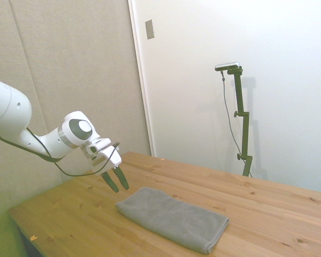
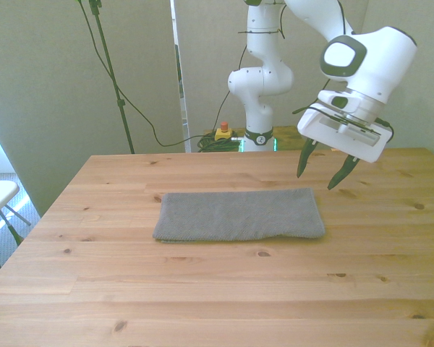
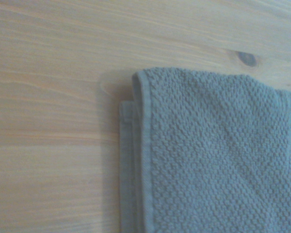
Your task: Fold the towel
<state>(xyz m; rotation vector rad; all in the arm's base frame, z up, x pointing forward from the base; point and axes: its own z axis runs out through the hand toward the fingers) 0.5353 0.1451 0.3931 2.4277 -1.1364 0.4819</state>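
Across the pale, knotty pine bench (image 2: 217, 303), whose planks run the long way with clear grain, lies the plain medium-grey terry towel (image 2: 240, 215), a soft, thick oblong lying flat near the middle, its long side running across the front view. From the wrist view the towel (image 3: 218, 155) shows a nubbly looped weave, a hemmed border and at least two layers stacked at the corner, the lower one peeping out beside the upper. Above and just beyond the towel's end at the front view's right hangs the white arm's hand (image 2: 324, 165), tilted, its two dark tapered fingers (image 2: 304, 157) spread apart with nothing between them. By my judgement the step in hand is the approach to that end of the cloth; the next move calls for lowering the spread fingers to the short edge and pinching all the layers together, since a shallow bite might lift only the top one.
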